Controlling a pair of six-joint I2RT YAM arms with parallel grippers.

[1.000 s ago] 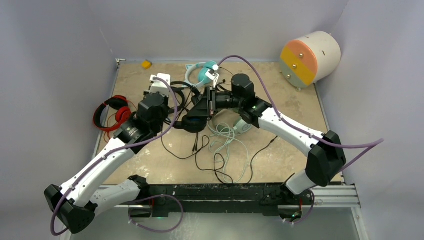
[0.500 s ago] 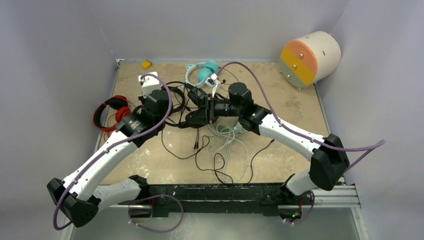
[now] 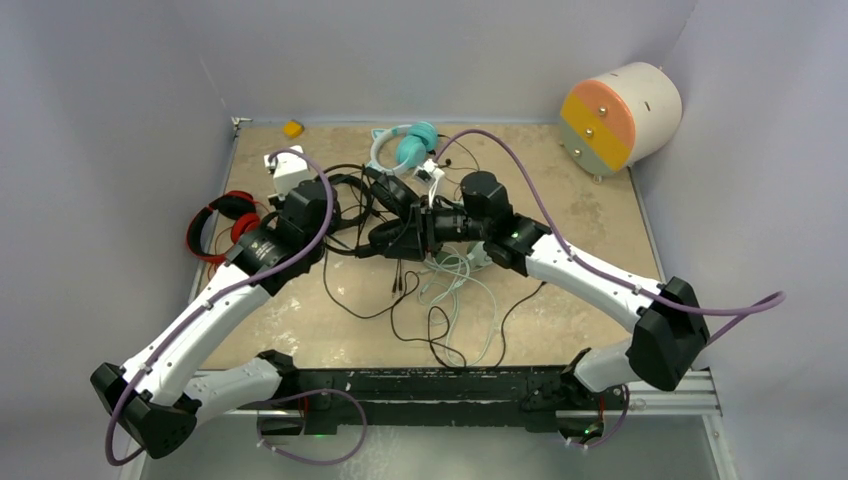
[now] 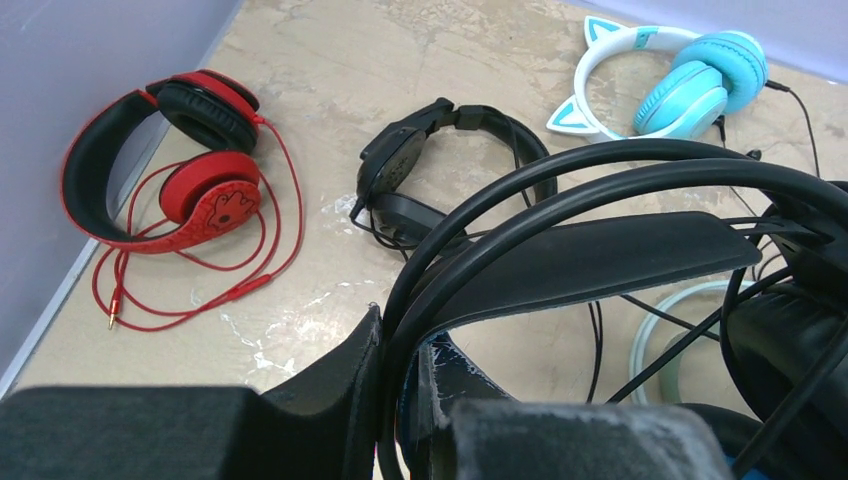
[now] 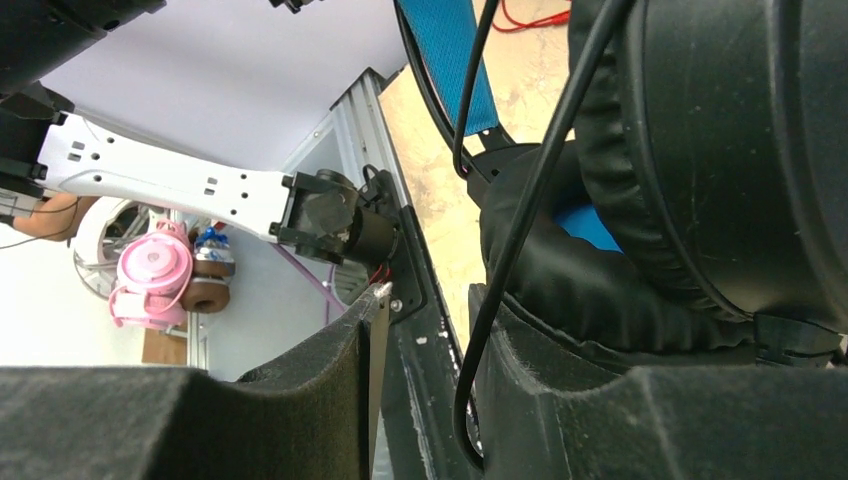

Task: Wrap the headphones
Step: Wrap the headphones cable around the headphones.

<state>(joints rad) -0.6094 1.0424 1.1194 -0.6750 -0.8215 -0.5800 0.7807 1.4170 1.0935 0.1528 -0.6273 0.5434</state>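
The black headphones with a blue inner band (image 4: pixel 600 180) are lifted at mid-table, and my left gripper (image 4: pixel 405 330) is shut on their thin headband. My right gripper (image 5: pixel 428 300) stands open beside one ear cup (image 5: pixel 720 150), with the black cable (image 5: pixel 478 330) hanging loose between its fingers. In the top view both grippers meet at these headphones (image 3: pixel 390 235). On the table lie red headphones (image 4: pixel 200 185), small all-black headphones (image 4: pixel 400 165), teal cat-eared headphones (image 4: pixel 690 85) and a mint-green pair (image 4: pixel 660 320), partly hidden.
Loose black and pale cables (image 3: pixel 440 300) sprawl across the table's middle and front. A cream drum with an orange face (image 3: pixel 620 115) sits at the back right. A small yellow object (image 3: pixel 292 128) lies at the back left corner. Walls close off three sides.
My right gripper's jaws have spread apart, letting go of the headphones. The left arm has swung a little toward the front, keeping its grip on the headband.
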